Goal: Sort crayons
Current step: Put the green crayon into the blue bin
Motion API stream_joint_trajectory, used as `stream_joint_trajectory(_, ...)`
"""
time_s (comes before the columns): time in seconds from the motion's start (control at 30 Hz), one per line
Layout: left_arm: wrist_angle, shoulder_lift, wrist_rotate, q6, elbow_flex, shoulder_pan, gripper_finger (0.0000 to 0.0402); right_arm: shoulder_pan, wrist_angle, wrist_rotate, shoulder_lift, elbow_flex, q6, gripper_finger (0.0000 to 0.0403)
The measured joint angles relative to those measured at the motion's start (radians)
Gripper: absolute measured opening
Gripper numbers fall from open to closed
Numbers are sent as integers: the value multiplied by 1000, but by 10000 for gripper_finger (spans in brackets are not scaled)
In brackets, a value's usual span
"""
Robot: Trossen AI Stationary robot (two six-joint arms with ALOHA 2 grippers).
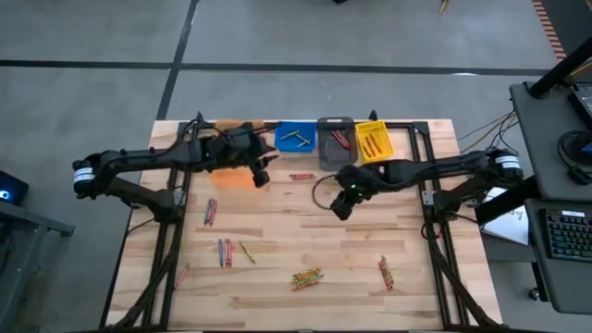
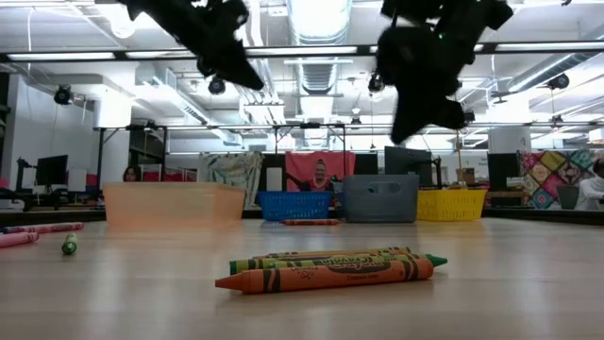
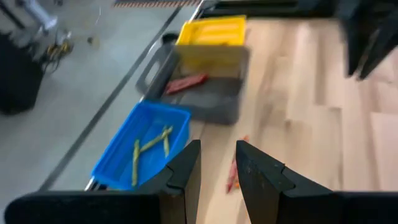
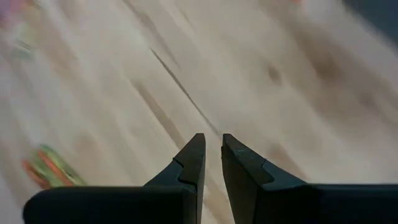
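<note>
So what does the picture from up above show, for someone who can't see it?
Two dark robot arms reach over a wooden table scattered with crayons. Orange, blue, grey and yellow bins line the far edge.

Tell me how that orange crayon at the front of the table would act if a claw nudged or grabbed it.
The orange crayon is a thin round stick lying flat, so a sideways nudge would probably roll it. It looks stiff and light, with a paper wrapper that should give grip. Green crayons lie against it, so pushing may shift them too.
</note>
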Motion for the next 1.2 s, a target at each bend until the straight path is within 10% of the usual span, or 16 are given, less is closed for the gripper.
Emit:
stream_joint_trajectory(0.43,15,-2,-2,28,-1,-25,84,144,-588,-108,215,185,192,43)
stream_joint_trajectory(0.7,24,1,-2,28,-1,-25,84,322,-583,-321,196,73,470,24)
stream_joint_trajectory(1.2,119,38,-2,29,-1,-25,84,542,-417,-324,194,0,813,24)
